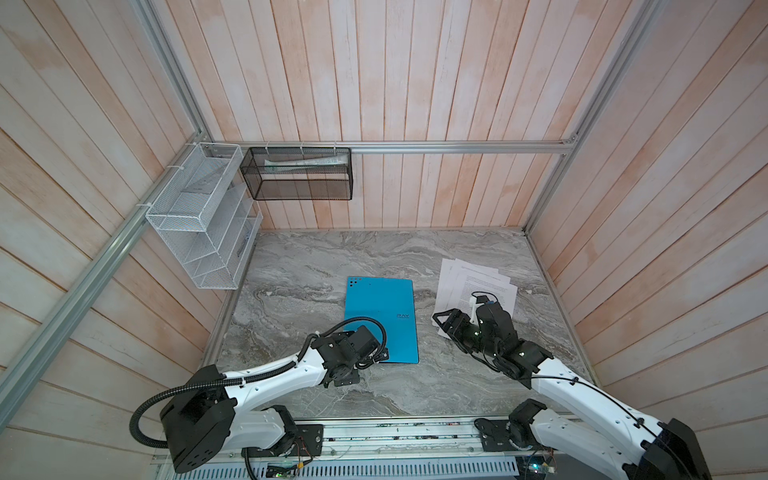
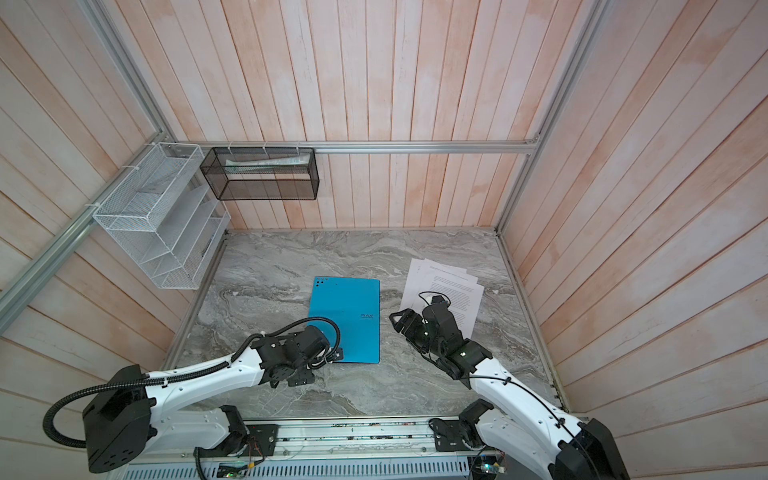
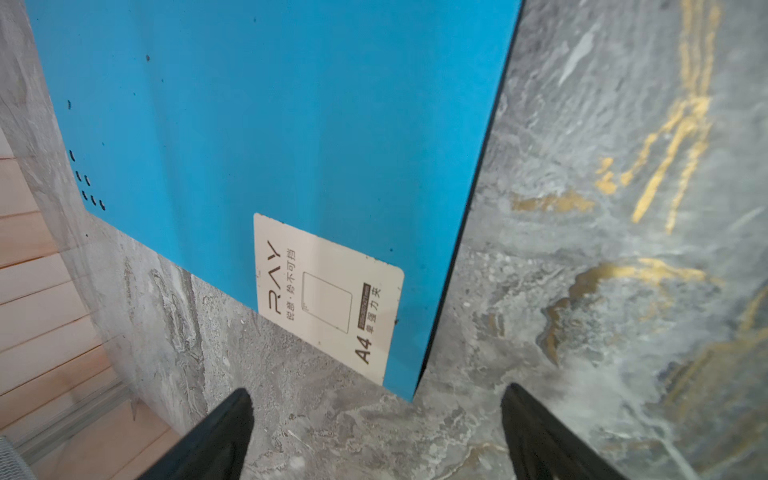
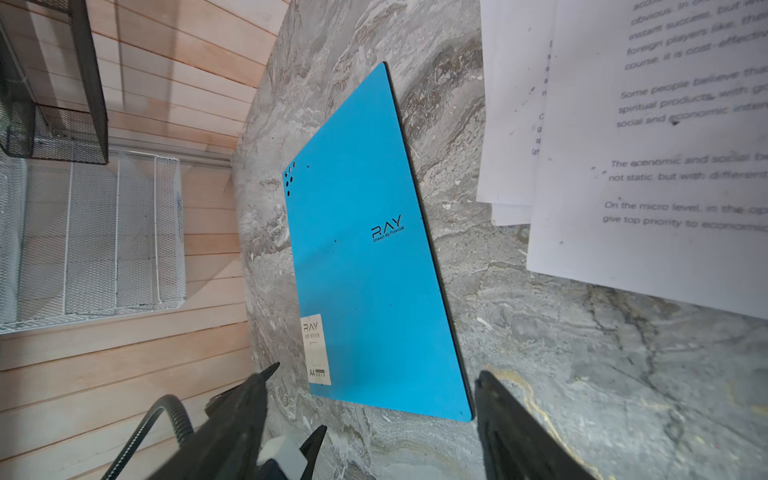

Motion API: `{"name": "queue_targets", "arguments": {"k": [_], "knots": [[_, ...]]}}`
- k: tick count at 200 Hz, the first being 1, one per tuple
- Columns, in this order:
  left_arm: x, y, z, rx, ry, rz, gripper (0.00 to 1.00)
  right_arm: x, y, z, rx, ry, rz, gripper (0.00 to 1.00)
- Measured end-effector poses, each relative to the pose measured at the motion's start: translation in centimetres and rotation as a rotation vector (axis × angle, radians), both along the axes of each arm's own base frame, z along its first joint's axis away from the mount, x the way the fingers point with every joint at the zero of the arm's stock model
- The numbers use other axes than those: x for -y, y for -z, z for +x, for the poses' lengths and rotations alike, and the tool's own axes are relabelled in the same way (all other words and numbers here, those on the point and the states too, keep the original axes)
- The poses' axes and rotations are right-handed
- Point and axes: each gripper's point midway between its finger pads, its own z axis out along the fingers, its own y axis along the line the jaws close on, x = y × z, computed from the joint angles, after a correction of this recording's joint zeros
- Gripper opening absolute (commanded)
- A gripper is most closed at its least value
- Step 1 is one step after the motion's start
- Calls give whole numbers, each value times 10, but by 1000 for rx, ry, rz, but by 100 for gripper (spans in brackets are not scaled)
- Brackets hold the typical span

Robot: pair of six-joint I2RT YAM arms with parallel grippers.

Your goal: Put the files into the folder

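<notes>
The folder [image 1: 380, 316] [image 2: 347, 311] lies shut and flat on the marble table, bright blue with "RAY" lettering [image 4: 386, 226] and a white label sticker [image 3: 328, 291] at its near left corner. The files [image 1: 473, 280] [image 2: 446, 286] [image 4: 665, 166], a loose fan of printed white sheets, lie to its right. My left gripper [image 1: 376, 353] [image 3: 379, 390] hovers open just off the stickered corner, nothing between its fingers. My right gripper [image 1: 440, 321] [image 2: 401, 320] [image 4: 370, 380] is open above bare table between folder and files, aimed at the folder's near right corner.
A white wire mesh rack [image 1: 199, 216] hangs on the left wall and a black mesh basket [image 1: 297, 172] on the back rail. Wooden walls and aluminium frame posts enclose the marble table [image 1: 332, 257] on three sides.
</notes>
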Motion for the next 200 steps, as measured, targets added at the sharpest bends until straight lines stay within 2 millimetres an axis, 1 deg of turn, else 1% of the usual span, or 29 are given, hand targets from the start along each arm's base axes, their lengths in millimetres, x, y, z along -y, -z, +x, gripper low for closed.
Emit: {"name": "queue_targets", "arguments": {"k": [44,53,79,110,117,130,154,166,200], "knots": [[11,15,-6,103,121,38,94,4,5,-1,-9,-14,-22,78],[10,18,-6,124,138,48,92,6,6,0,-10,-11,-26,78],[17,13,2,196,146,21,82,10,9,1,-16,-1,-34,78],[24,5,10,265,142,-25,73,13,14,0,-25,7,-38,78],[25,5,10,273,145,-31,70,14,15,0,-27,9,-38,78],[26,6,10,283,149,-37,68,15,15,1,-27,12,-39,78],[21,15,7,288,163,-28,68,16,16,2,-28,14,-38,78],[20,18,5,290,170,-22,71,16,16,2,-30,14,-37,78],[25,14,8,319,176,-42,71,16,16,2,-30,8,-37,78]]}}
